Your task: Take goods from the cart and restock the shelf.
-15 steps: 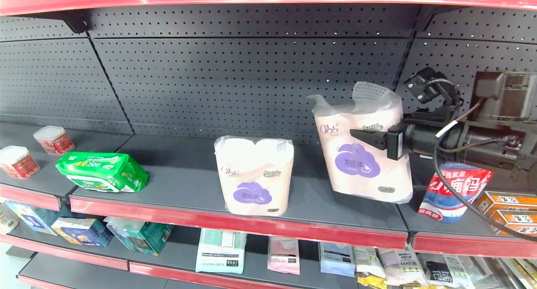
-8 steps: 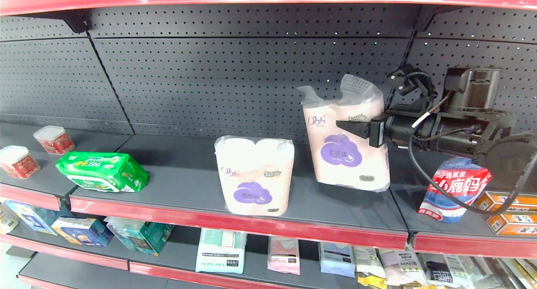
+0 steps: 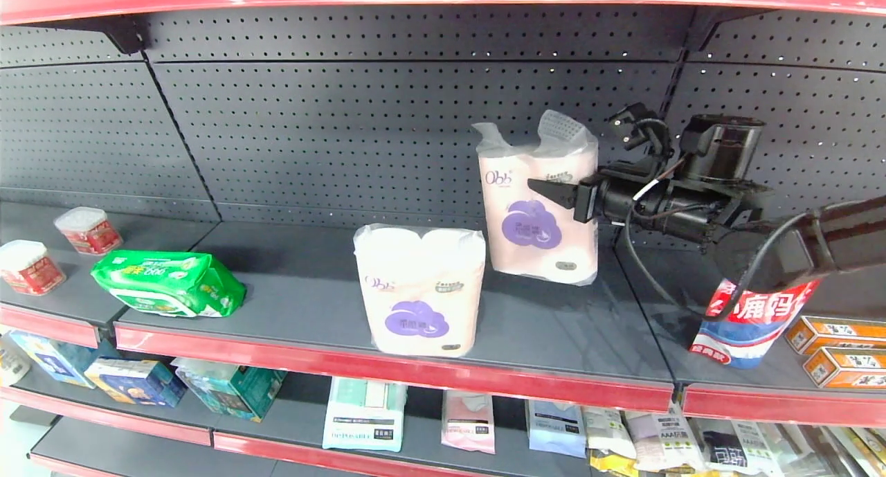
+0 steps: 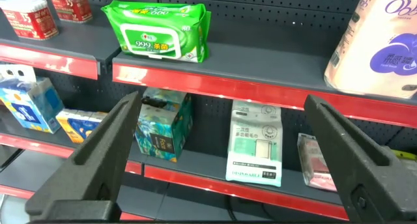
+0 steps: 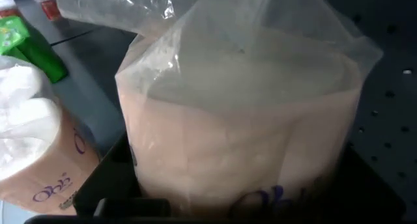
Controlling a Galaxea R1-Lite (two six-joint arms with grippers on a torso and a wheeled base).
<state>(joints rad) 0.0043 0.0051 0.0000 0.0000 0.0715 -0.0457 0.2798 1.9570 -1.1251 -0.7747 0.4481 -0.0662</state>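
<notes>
Grips with the right tool (image 3: 550, 194) a soft pink pack (image 3: 533, 241) of rolls in crinkly clear film, upright near the back of the matte dark metal shelf (image 3: 291, 283), just before the perforated panel (image 3: 381, 138); cannot tell whether its base touches. Shows a twin pack (image 3: 419, 290) standing at the red front lip, apart. Holds the left tool (image 4: 223, 100) with black wedge fingers spread wide, facing the shelf edge.

Left hand (image 4: 221, 99) spread wide open in the foreground. Green wipes pack (image 4: 158, 30) lies on the red-edged shelf (image 4: 260, 87); teal box (image 4: 163, 123) one shelf below.
</notes>
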